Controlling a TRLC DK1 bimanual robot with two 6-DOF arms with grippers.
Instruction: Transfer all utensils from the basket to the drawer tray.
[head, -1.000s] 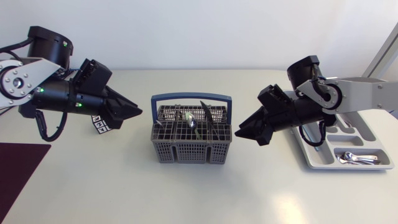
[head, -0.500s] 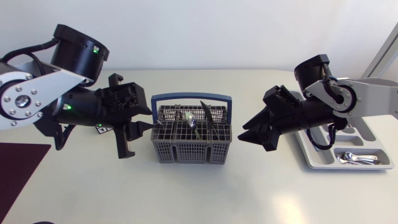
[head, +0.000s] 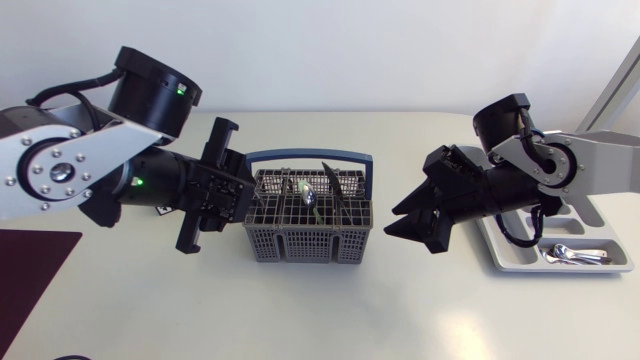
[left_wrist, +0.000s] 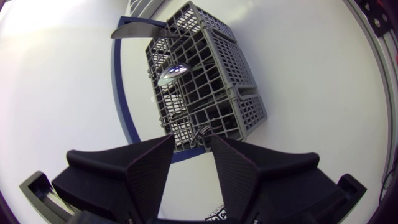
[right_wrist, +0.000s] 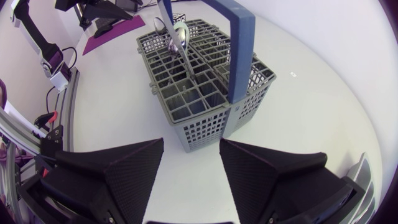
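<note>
Collision risk is looking like the main concern. Basket (head: 309, 215) is sitting mid-frame in the head view, flanked by both arms. Left gripper (head: 238, 192) is hanging right at its left wall, possibly touching; I can't tell from here. Right gripper (head: 392, 220) is hovering near its right side with a clear gap. Both are showing fingers spread, nothing between them. Left wrist view is showing the basket's corner just ahead of that gripper's open gap. Spoon (head: 305, 190) and dark utensil (head: 333, 185) are leaning in the upper compartments, right under the blue handle (head: 309, 157). Drawer tray (head: 600, 225) is lying at the right edge, partly under the right arm, with a few spoons (head: 577, 254) lying in its lower compartment. Failure modes I'm expecting: left fingers nudging the light basket and sliding or tipping it toward the right gripper; both arms going for the same utensil and clashing over the basket; broad wedge fingers fouling the handle on the way down, since it's arching straight over the targets. Thin metal is probably going to be slippery in those pads, so a shallow pinch is risking a drop outside the tray. A utensil snagging the grid would be lifting the basket along with it.
</note>
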